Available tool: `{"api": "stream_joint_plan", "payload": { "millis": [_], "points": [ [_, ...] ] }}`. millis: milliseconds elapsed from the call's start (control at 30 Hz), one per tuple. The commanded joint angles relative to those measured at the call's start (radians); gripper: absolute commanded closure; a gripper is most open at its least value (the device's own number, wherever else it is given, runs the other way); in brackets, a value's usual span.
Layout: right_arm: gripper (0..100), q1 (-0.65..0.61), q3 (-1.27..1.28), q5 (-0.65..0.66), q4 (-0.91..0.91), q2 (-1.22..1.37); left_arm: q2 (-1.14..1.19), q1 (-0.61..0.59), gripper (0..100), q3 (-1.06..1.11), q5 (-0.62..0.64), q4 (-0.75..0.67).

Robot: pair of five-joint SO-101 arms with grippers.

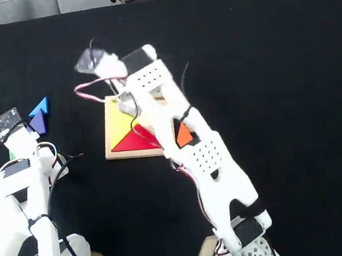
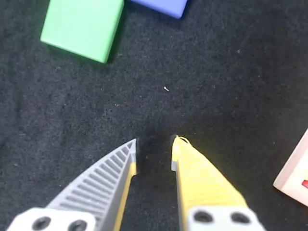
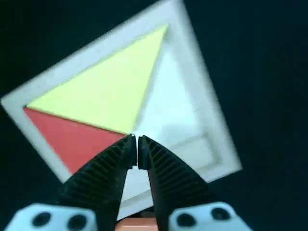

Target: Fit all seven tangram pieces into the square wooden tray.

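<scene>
The square wooden tray (image 1: pixel 110 149) lies mid-table and holds a yellow triangle (image 1: pixel 118 125) and a red triangle (image 1: pixel 136 141). My right gripper (image 3: pixel 137 144) hangs above the tray (image 3: pixel 202 106), fingers shut with nothing between them, its tips over the spot where the yellow triangle (image 3: pixel 106 91) meets the red triangle (image 3: pixel 72 139). My left gripper (image 2: pixel 155 144) stands open over bare cloth, short of a green square (image 2: pixel 82 26) and a purple piece (image 2: pixel 159 5). A blue triangle (image 1: pixel 39 107) and a purple triangle (image 1: pixel 38 122) lie at the far left. The right arm (image 1: pixel 192 144) hides part of the tray.
Something orange (image 1: pixel 184 134) shows at the right arm beside the tray; whether it is a piece I cannot tell. A tray corner (image 2: pixel 293 178) lies off to the side of my left gripper. Black cloth (image 1: pixel 291 88) covers the table, open on the right.
</scene>
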Motion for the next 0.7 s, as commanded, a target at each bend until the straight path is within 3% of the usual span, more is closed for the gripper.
{"api": "stream_joint_plan", "payload": {
  "millis": [0,67,233,400,467,667],
  "points": [
    [98.8,0.066,-0.131,-0.011,0.035,-0.024,-0.003,-0.004,87,-0.01,-0.006,-0.014],
    [98.7,0.089,-0.122,-0.021,0.035,-0.024,-0.003,-0.004,87,-0.01,-0.006,-0.014],
    [98.4,0.14,-0.041,-0.198,0.038,-0.031,-0.003,-0.004,87,-0.01,-0.006,-0.014],
    [82.6,0.124,0.087,-0.362,0.035,-0.031,-0.003,-0.004,87,-0.01,-0.006,-0.014],
    [78.9,0.124,0.097,-0.37,0.035,-0.027,-0.003,-0.004,87,-0.01,-0.006,-0.014],
    [84.2,0.169,0.114,-0.374,0.04,-0.025,-0.003,-0.004,87,-0.01,-0.006,-0.014]
  ]
}}
